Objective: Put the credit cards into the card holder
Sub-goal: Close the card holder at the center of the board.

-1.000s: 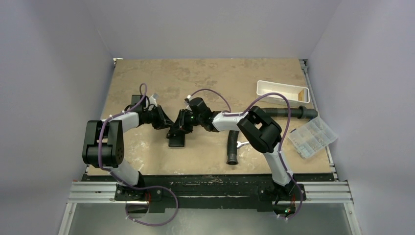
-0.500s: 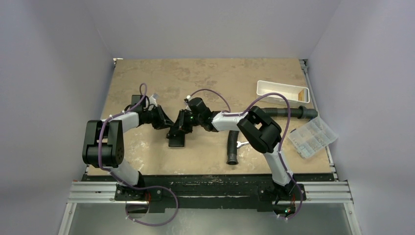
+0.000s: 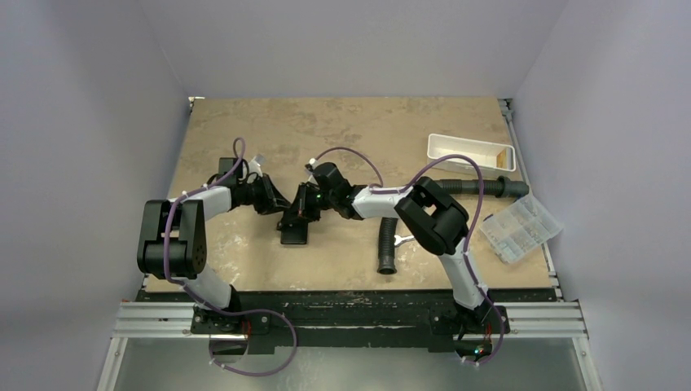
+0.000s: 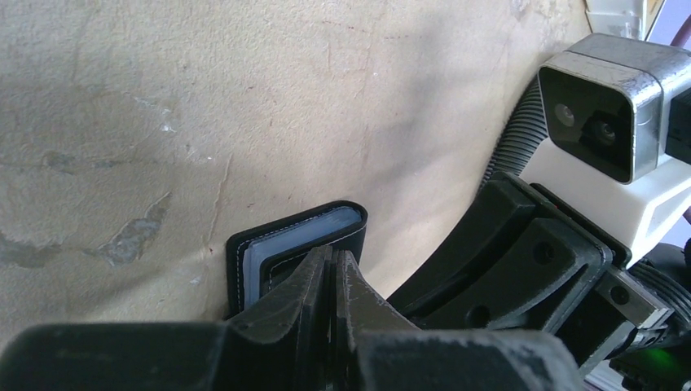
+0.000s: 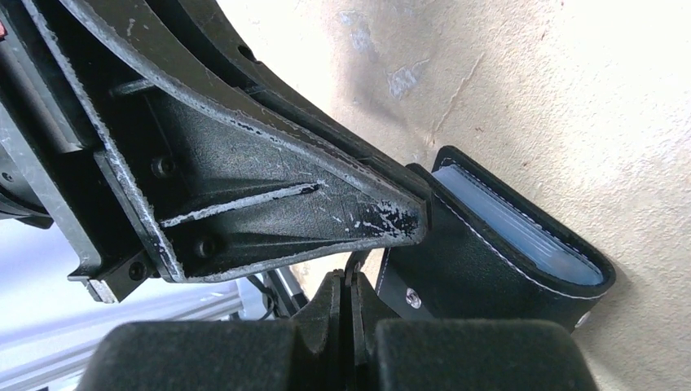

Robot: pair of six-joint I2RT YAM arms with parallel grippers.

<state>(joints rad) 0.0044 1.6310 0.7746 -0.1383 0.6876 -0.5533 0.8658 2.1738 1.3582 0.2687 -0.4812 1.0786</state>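
Since the earlier view the jaws of the right gripper [image 5: 352, 281] are closing down from a narrow gap to fully pressed together, while both arms are otherwise barely shifting over the middle of the table [image 3: 367, 138]. The card holder [image 5: 481, 277] is sitting there between the two wrists, propped up on its edge, with a pale grey-blue stack of its own clear plastic sleeves [image 5: 521, 228] showing inside its fold. The left gripper [image 4: 331, 262] is also keeping its jaws squeezed together, its tip resting against the holder's upper edge; whether either pair is pinching a thin flap or a card edge is not clear from these views. The main risk, as I am judging it, is coming from how crowded the spot is: the two sets of fingers are working almost on top of each other, so any sideways move is likely to be knocking one against the other. A pull on the flap could be tipping the holder flat or dragging it across the table.
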